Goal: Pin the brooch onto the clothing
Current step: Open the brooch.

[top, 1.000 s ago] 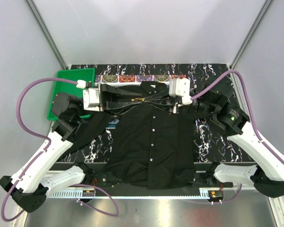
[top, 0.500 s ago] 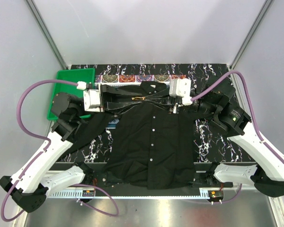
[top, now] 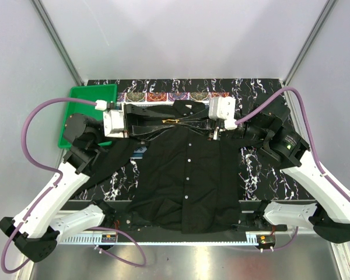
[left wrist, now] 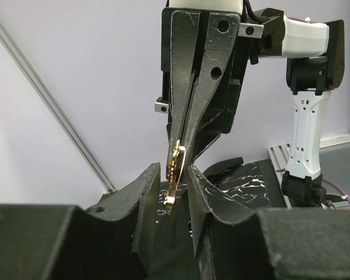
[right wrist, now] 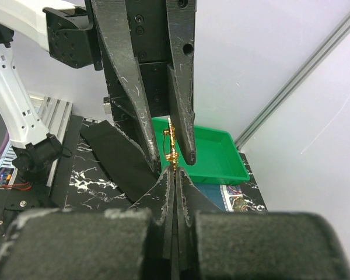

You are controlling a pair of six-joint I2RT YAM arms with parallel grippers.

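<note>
green tray point(top: 84, 111): far left on the table, raised rim | patterned placemat point(top: 163, 96): row of round medallion designs showing along the far edge, centre | table point(top: 259, 175): black top, white marble veining | walls point(top: 181, 35): plain grey, far and both sides | metal posts point(top: 58, 41): slanting at the far corners

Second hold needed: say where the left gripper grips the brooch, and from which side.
Grip the free end of the brooch, left of the right gripper that pinches its right end. Come head-on from opposite with the left gripper; it seems edge-on, so the jaws would meet its flat faces.
</note>
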